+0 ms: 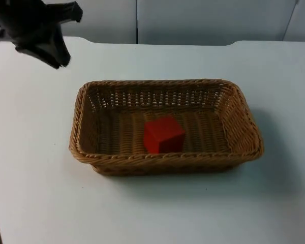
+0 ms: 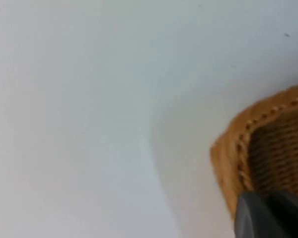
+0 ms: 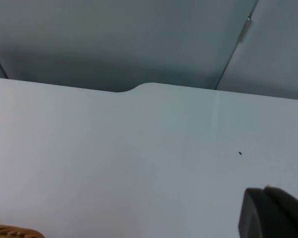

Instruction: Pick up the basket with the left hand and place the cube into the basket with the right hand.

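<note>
The white counter (image 1: 35,193) is running back to the grey partition wall (image 1: 203,20) along the top of the frame, and nothing is standing between the arm and the goods. In the middle of the top view, a rectangular woven wicker basket in tan (image 1: 165,127) is sitting flat on the counter, and a red cube (image 1: 163,135) is resting on its floor, slightly toward the near wall; the near rim is covering the cube's lower edge. The left end effector (image 1: 56,56) is hovering in the upper left of the frame, well apart from the basket's left rear corner and touching nothing; its dark shape is blurring together there, so whether its fingers are parted or closed cannot be told. The left wrist view is showing one corner of the basket (image 2: 243,148) just beyond a black fingertip (image 2: 268,215), with the rest of the basket cut off at the edge. The right wrist view is showing the partition wall (image 3: 114,39), one black fingertip (image 3: 270,213) of the right end effector, and a sliver of wicker rim (image 3: 12,232); that end effector's opening cannot be judged either.
</note>
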`<state>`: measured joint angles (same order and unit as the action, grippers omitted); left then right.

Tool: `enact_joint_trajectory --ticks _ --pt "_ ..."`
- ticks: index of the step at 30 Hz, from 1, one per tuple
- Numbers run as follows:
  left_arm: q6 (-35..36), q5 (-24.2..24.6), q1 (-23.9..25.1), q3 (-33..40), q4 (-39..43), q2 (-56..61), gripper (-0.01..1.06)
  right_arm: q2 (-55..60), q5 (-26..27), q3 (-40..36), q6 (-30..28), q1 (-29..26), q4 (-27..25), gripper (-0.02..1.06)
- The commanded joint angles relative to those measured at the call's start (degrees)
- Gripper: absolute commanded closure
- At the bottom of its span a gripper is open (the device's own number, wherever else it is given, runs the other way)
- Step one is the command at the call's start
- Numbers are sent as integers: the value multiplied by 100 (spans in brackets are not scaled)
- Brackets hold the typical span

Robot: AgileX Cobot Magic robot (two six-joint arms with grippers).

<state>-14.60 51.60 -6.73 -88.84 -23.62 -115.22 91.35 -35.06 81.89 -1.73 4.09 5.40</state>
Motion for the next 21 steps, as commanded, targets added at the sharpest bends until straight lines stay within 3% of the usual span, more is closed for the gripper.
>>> enact_joint_trajectory --ticks 1,6,8,10,11,13,14,15,18,21 --pt "507 206 -23 -315 1039 329 105 -137 125 21 -23 -7 73 105" --pt "738 102 -23 -329 2082 1181 105 -581 444 21 173 -7 218 105" --pt "765 91 -23 -87 2209 1812 105 -1017 489 2 509 -7 534 105" --pt "792 -260 -23 437 2201 2671 105 -1534 688 -227 1105 -7 1232 105" --pt "792 -260 -23 437 2201 2671 105 -1534 688 -227 1105 -7 1232 105" --pt "817 -751 -23 1047 2047 3573 105 -2239 1050 -851 2129 -7 1993 105" --pt "780 -1094 -23 1713 2011 4346 105 -2762 1343 -1387 2638 -7 2529 105" --pt "709 -1200 -23 2038 2021 4774 105 -3159 1468 -1797 2909 -7 2740 105" --pt "684 -1247 -23 2536 2092 5539 105 -3867 1515 -2502 3080 -7 2974 105" --pt "684 -1223 -23 3681 2158 7276 105 -5050 1345 -3473 2951 -7 3031 105"
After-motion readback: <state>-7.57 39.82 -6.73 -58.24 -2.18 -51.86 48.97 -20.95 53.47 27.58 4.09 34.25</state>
